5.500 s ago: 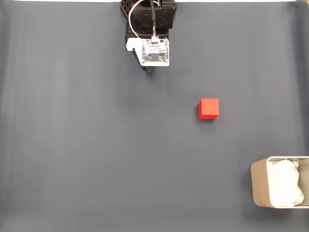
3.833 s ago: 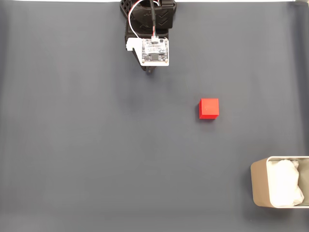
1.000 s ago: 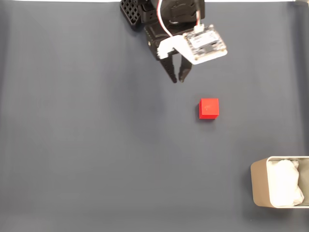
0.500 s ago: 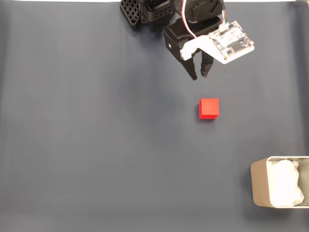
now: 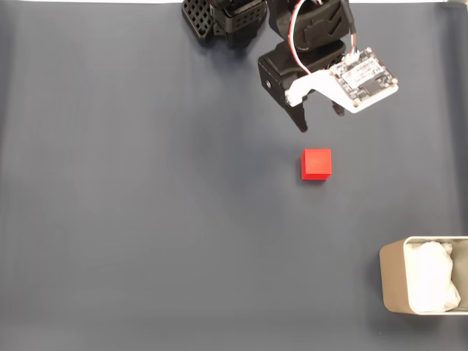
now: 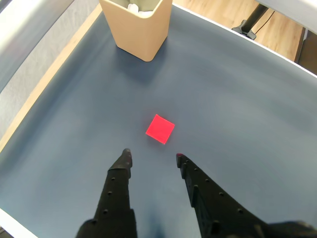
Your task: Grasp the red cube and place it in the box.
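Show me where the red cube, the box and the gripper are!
red cube [image 5: 316,162], fixed view, top face.
box [image 5: 390,284], fixed view, left wall.
gripper [image 6: 152,155], wrist view, midway between fingertips.

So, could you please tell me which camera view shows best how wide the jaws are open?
The wrist view: both black fingers of the gripper appear side by side, clearly apart, short of the small red cube. In the fixed view, the white circuit board hides part of the gripper.
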You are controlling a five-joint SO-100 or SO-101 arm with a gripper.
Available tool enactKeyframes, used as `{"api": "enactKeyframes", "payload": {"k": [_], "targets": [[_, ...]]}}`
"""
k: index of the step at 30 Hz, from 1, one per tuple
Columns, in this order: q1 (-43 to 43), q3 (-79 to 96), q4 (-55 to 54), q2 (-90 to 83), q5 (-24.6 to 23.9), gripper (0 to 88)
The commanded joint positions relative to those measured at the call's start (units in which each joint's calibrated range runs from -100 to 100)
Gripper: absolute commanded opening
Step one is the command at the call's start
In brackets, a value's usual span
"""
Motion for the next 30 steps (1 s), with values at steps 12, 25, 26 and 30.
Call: {"api": "enactKeyframes", "payload": {"k": [12,25,26,30], "targets": [[2.6,0.9,-11.5,8.8,0.8,31.7],[2.4,6.2,-17.6,14.7,0.1,35.1],[2.3,6.6,-18.2,15.1,0.0,35.4],[2.0,7.3,-19.5,16.4,0.0,36.5]]}}
